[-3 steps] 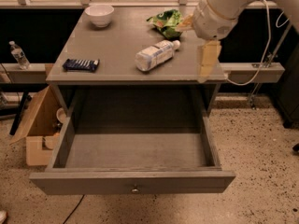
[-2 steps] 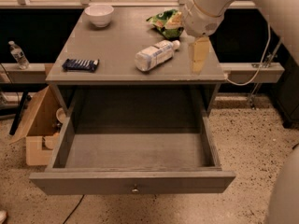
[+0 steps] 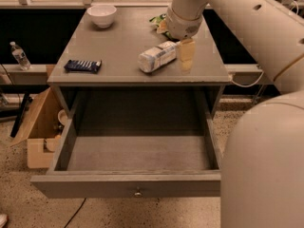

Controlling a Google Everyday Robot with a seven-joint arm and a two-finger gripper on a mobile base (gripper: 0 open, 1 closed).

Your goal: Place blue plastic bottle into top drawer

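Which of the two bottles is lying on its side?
The blue plastic bottle on the cabinet top, beside the gripper; the small water bottle at left stands upright.

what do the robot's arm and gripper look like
The arm is cream-white, built of thick, smooth tubular links with rounded joints and a few small dark holes along the upper link. A ringed collar sits at the wrist. The gripper, above the cabinet top beside the blue plastic bottle, is pale yellowish-tan. No cables or printed markings show on the arm.
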